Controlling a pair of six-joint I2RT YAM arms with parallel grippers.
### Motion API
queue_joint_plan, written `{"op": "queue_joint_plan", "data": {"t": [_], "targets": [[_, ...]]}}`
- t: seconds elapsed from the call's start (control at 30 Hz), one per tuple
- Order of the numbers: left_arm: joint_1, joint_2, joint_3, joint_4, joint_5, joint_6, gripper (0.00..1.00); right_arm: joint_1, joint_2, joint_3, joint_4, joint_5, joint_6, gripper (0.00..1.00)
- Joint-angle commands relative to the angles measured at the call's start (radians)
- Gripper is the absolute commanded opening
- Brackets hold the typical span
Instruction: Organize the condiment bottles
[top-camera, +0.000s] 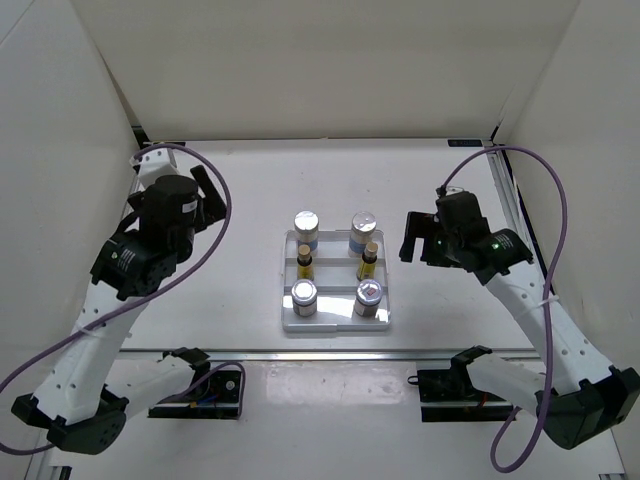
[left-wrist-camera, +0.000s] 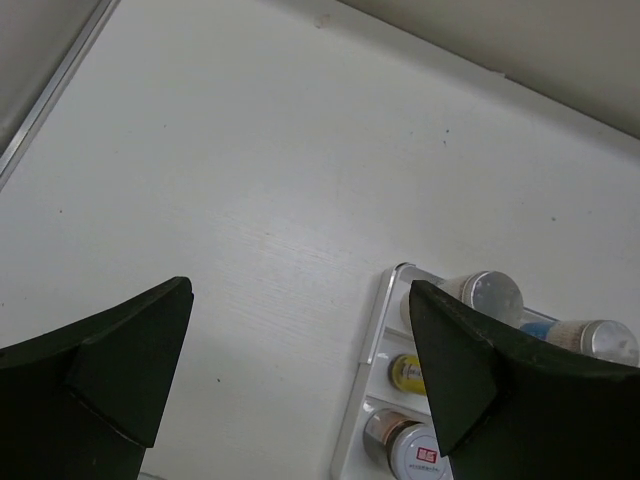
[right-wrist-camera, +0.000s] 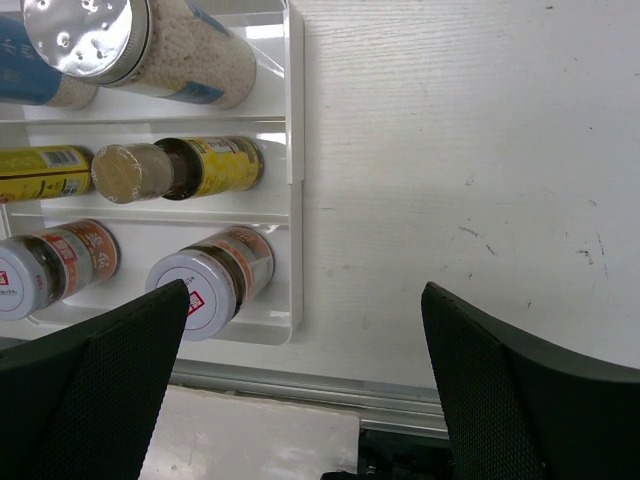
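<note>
All six condiment bottles stand in the white tiered tray at mid-table. Two taller white blue-banded bottles fill the back row. Two tiny amber bottles fill the middle row. Two silver-lidded jars fill the front row. My left gripper is open and empty, left of the tray; its wrist view shows the tray's left end. My right gripper is open and empty, just right of the tray; its wrist view shows the bottles.
White walls enclose the table on three sides. A metal rail runs along the near edge, with the arm bases below it. Bare table surface lies on both sides of the tray.
</note>
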Motion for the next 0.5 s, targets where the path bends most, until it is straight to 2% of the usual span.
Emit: {"op": "queue_joint_plan", "data": {"t": [0.0, 0.2, 0.47], "targets": [[0.04, -0.014, -0.014, -0.02, 0.05, 0.017, 1.0, -0.003, -0.013, 0.03, 0.013, 0.011, -0.016, 1.0], [0.061, -0.095, -0.058, -0.02, -0.011, -0.005, 1.0, -0.003, -0.033, 0.039, -0.011, 0.06, -0.016, 1.0], [0.061, -0.086, -0.081, -0.02, -0.042, -0.014, 1.0, -0.003, -0.051, 0.049, -0.011, 0.108, 0.005, 1.0]]}}
